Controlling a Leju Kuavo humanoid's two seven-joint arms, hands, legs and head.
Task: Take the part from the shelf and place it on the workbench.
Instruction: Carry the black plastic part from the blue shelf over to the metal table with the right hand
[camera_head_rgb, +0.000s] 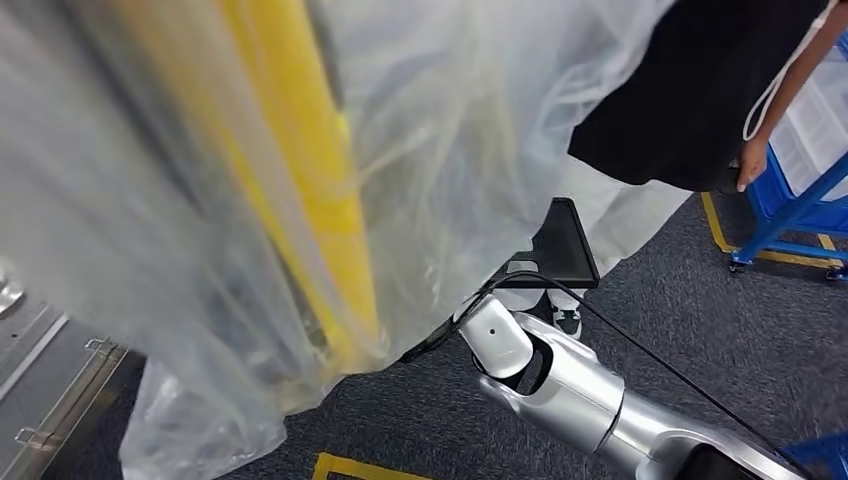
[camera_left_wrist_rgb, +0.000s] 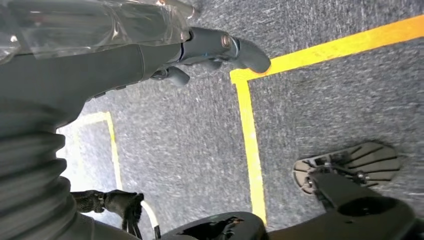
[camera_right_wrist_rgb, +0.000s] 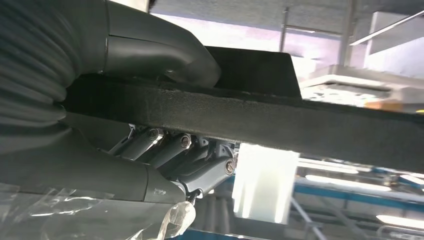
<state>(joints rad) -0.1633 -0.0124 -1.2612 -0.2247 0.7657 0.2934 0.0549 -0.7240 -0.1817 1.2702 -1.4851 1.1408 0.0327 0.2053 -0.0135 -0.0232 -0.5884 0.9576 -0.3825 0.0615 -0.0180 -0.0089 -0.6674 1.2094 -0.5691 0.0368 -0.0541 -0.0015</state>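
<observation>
Mostly plastic wrap (camera_head_rgb: 200, 200) — part (camera_right_wrist_rgb: 300, 125) half-hidden

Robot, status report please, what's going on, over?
Right robot hand gripping black foam-edged panel. Left robot hand open and empty above the floor. Person in black top close ahead.

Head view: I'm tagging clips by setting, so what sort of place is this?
Probably a factory or warehouse floor: grey carpet-like flooring marked with yellow tape lines, a blue metal trolley frame holding clear bins, and a large part wrapped in clear plastic sheeting.
</observation>
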